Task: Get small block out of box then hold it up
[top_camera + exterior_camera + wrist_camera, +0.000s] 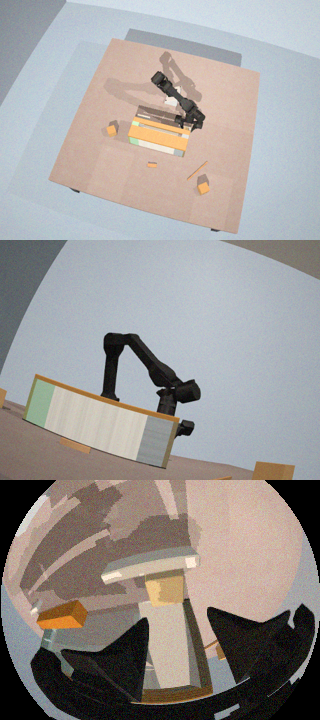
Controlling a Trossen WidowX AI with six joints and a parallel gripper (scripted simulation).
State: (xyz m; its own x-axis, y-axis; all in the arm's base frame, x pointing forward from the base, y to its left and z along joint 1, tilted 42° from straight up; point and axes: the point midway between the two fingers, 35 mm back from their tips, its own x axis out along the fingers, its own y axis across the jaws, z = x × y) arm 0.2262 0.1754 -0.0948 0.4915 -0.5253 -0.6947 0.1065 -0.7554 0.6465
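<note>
The clear-fronted box point(157, 138) point(95, 418) point(175, 696) stands on the table, green panel at its left end and grey panel at its right. A small tan-yellow block point(165, 589) shows in the wrist view outside the box's rear right corner, against a pale bar point(150, 566). In the top view it is mostly hidden by the fingers. My gripper point(187, 128) point(178, 616) is open and empty, low behind that corner. In the wrist view the block lies beyond the fingertips, roughly in line with the gap. In the exterior view the box hides one finger.
An orange cube point(111, 130) stands left of the box and another cube point(203, 188) point(272, 471) front right. A small flat orange block point(152, 165) point(74, 445) lies before the box, a thin orange stick point(197, 170) to its right. The white base plate point(171, 101) is behind the box.
</note>
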